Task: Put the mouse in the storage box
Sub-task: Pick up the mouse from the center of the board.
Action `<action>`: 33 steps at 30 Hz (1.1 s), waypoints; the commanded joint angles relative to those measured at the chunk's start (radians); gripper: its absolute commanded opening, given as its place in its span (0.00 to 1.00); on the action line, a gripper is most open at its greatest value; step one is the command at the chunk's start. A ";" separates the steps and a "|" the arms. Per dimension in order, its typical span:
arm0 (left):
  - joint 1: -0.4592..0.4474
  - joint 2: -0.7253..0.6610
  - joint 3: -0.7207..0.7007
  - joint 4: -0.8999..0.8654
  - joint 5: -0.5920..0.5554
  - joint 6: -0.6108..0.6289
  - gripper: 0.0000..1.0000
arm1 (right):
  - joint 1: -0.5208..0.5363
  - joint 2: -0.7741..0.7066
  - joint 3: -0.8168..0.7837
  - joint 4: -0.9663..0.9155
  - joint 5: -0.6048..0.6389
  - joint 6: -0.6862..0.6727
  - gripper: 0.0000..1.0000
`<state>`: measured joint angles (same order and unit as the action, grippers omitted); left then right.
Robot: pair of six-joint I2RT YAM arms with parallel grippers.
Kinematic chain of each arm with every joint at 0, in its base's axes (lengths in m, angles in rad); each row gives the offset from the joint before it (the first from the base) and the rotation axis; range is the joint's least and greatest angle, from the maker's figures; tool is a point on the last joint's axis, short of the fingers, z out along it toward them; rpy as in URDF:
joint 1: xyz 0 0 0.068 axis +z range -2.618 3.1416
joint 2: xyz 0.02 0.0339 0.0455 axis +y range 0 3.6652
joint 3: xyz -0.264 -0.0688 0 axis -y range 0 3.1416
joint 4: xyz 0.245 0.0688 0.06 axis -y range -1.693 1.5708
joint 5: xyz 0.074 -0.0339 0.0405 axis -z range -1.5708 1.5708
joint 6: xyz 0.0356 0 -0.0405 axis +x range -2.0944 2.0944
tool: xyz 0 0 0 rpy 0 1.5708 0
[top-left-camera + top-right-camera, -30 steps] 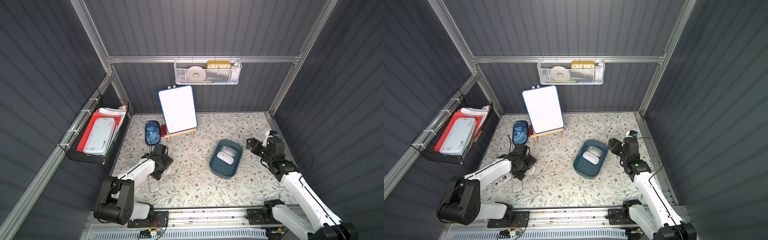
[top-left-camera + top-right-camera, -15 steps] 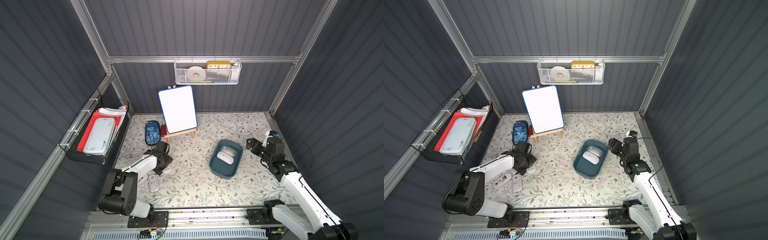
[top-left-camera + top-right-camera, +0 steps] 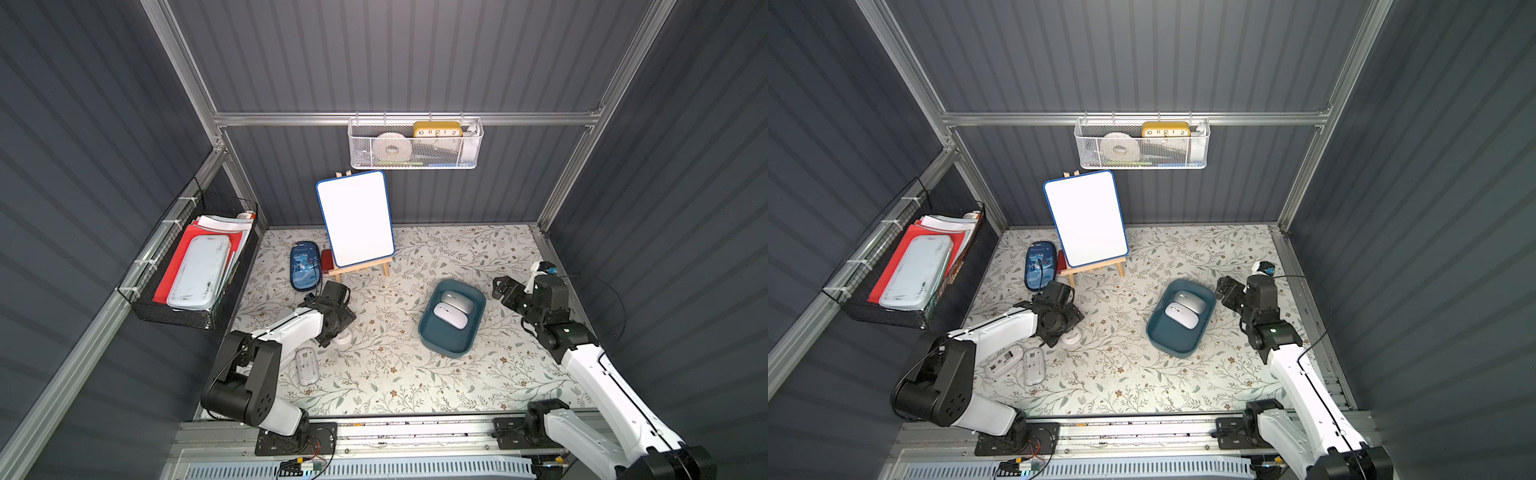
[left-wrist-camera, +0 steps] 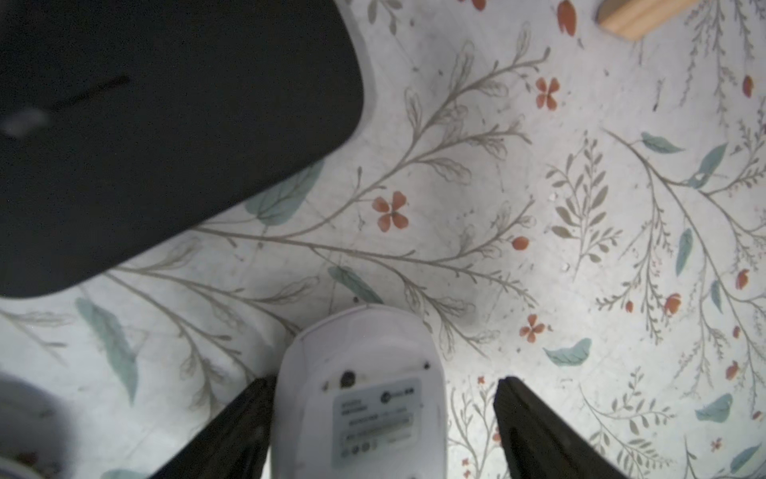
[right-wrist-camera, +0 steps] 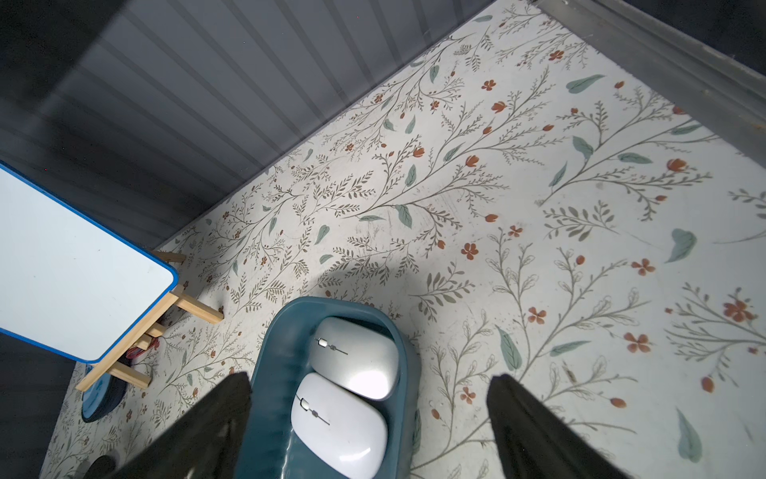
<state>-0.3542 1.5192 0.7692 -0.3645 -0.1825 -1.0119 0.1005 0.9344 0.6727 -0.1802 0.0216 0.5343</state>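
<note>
A: What do both top views show?

B: The storage box (image 3: 448, 340) sits right of centre on the floral bench (image 3: 395, 374). Two pale mice (image 3: 453, 307) lie side by side in its far half. The right end effector (image 3: 503, 287) hangs just beside the box's far right corner, with its jaws spread and nothing between them.

A: And the left arm?

B: The left end effector (image 3: 338, 330) points down at a white mouse (image 3: 344, 337), which is on the left part of the bench, well apart from the box. In a top view, two more mice (image 3: 1034, 365) lie underside up near that arm's base. A whiteboard on an easel (image 3: 355, 218) and a blue pencil case (image 3: 304, 266) stand nearer the back wall.

A: What does the left wrist view add?

B: The white mouse (image 4: 360, 394) is belly up with its label showing, between the fingers (image 4: 244, 419). One finger touches its side and the other stands clear of it, so the left end effector (image 4: 384, 379) is released, not clamping. The mouse rests on the bench. A blurred dark rounded object (image 4: 166, 124) lies nearby.

A: And the right wrist view?

B: The right end effector (image 5: 371, 375) is spread wide and empty. The storage box (image 5: 273, 344) lies below it with both mice inside, wheels up.
</note>
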 commanded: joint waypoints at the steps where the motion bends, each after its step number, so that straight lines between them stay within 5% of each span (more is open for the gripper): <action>1: -0.017 0.026 -0.028 -0.091 0.079 -0.002 0.88 | 0.000 -0.012 -0.012 0.004 0.001 -0.001 0.93; 25: -0.108 0.197 0.086 -0.225 0.057 -0.009 0.74 | -0.002 -0.032 -0.015 0.015 -0.011 0.012 0.93; 33: -0.111 0.127 0.125 -0.208 0.053 0.001 0.51 | -0.001 -0.031 -0.019 0.019 -0.015 0.014 0.93</action>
<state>-0.4530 1.6440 0.9096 -0.5549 -0.2283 -1.0027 0.1005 0.9119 0.6708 -0.1783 0.0177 0.5419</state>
